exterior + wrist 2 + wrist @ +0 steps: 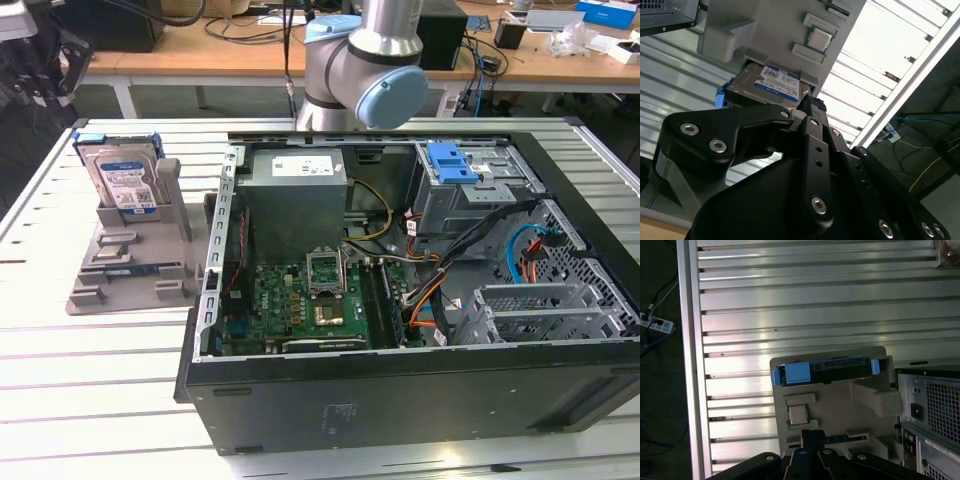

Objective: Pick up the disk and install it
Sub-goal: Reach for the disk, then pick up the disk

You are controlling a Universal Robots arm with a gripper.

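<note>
On the exterior view's left of the case (400, 400), apart from its wall, the disk (122, 180) stands on edge in the rear slot of a grey holder (135, 265). Its label faces the exterior camera and a blue bracket (95, 137) frames it. It has not been picked up.

In the second wrist view the gripper (811, 104) hangs near the holder, apart from the disk, with its fingers pressed together on nothing (so it cannot take anything as it stands).

I judge the step in hand to be the approach to the grasp. To do it well:
- Spread the fingers fully before closing in.
- Centre them over the disk's top edge.
- Pinch across the flat faces rather than the springy bracket.
- Draw it straight along the slot, since a tilt could jam it against the holder.

Inside the case, toward the exterior view's right, a drive cage (470, 195) carries a blue latch (455, 162).
</note>
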